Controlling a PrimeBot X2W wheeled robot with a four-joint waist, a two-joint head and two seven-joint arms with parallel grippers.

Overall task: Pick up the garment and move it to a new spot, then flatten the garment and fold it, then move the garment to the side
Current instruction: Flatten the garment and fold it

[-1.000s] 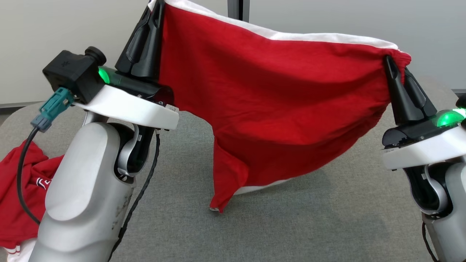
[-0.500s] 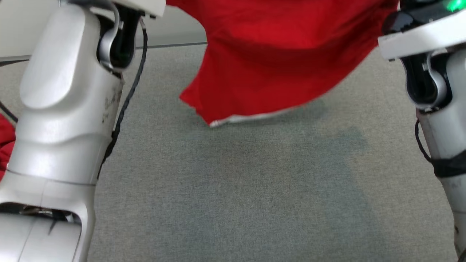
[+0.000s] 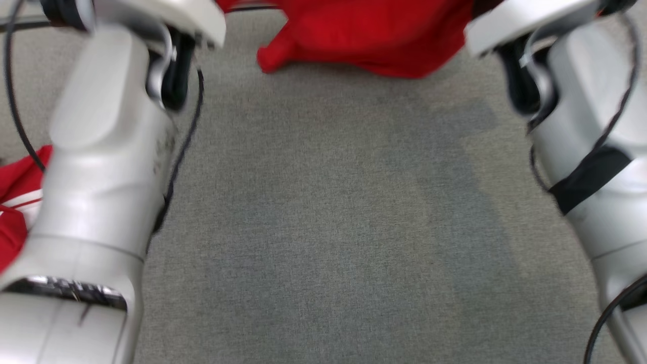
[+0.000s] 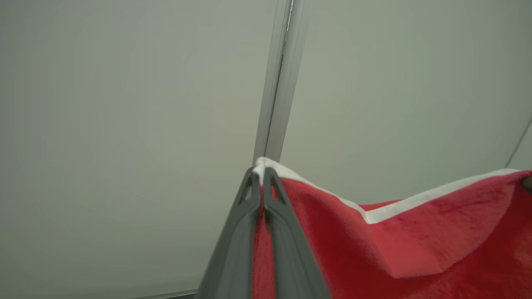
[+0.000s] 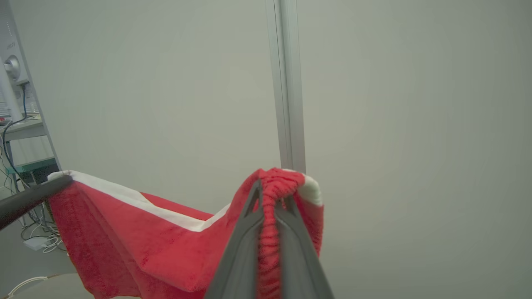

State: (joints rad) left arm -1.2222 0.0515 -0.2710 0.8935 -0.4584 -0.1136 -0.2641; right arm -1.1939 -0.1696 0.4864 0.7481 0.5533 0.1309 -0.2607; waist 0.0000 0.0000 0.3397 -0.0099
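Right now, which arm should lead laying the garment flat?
Left, probably. The left gripper pinches the white-trimmed edge of the garment flat between its fingers. The right gripper is shut on a bunched wad, so it would likely need a regrip first.

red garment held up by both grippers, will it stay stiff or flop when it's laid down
Probably floppy: the red garment sags between the left gripper and right gripper, and its lower part looks heaped on the grey surface. Likely light, since thin corner pinches carry it. It bunches in the right grip, so it may wrinkle.
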